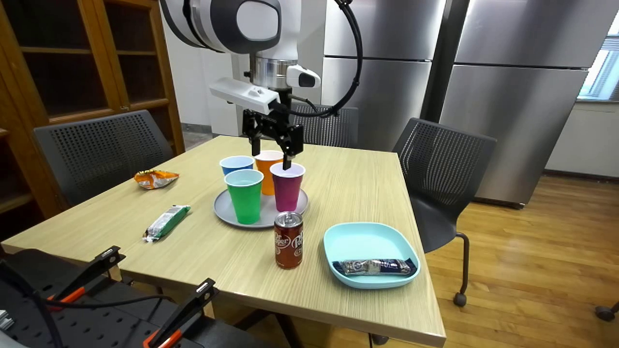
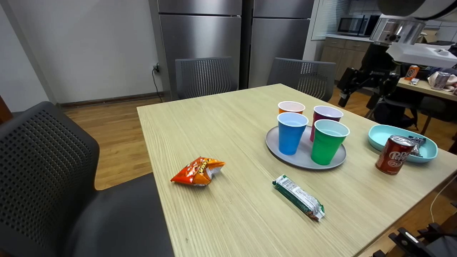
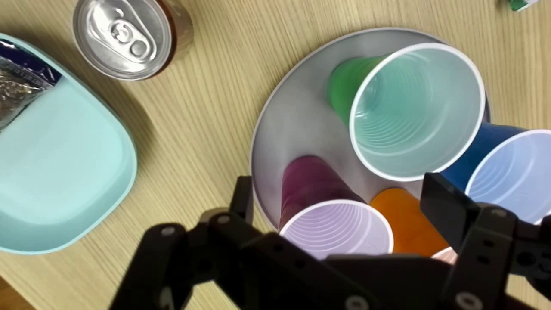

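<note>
My gripper (image 1: 271, 155) hangs above the table with its jaws wide apart and nothing between them, also visible in an exterior view as the dark gripper (image 2: 358, 101). Below it, several cups stand upright on a round grey plate (image 3: 292, 116). In the wrist view the purple cup (image 3: 310, 185) appears between the fingers, lower than the fingertips, with part of the orange cup (image 3: 404, 219) beside it. The green cup (image 3: 361, 86) and the blue cup (image 2: 290, 137) stand farther from the jaws. Most of the orange cup's rim is hidden behind the gripper in the wrist view.
A red-brown soda can (image 1: 288, 244) stands near the plate. To its side sits a turquoise dish (image 1: 358, 239) holding a dark wrapped bar (image 1: 375, 267). A green-and-white wrapped bar (image 2: 300, 196) and an orange snack bag (image 2: 198, 172) lie on the table. Chairs (image 1: 442, 159) surround it.
</note>
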Robot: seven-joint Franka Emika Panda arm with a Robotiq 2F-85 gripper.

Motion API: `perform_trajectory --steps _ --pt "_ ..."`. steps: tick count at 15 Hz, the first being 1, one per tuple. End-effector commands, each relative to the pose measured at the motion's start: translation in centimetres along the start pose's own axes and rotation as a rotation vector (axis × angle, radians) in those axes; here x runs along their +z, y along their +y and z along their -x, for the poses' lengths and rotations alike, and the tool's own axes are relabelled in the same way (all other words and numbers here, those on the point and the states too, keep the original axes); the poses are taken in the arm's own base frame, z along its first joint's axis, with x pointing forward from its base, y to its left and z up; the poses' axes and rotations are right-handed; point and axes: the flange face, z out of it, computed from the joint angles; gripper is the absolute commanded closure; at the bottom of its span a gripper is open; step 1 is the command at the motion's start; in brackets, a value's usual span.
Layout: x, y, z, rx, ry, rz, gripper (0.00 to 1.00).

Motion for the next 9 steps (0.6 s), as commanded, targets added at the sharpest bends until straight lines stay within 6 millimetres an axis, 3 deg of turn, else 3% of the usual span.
perform_trajectory --steps 1,7,9 --pt "0.0 0.0 0.0 0.000 -0.001 0.000 0.00" --pt "0.0 0.0 0.0 0.000 -0.001 0.000 0.00" --pt "-1.5 -1.1 0.6 -0.039 0.020 -0.001 0.00"
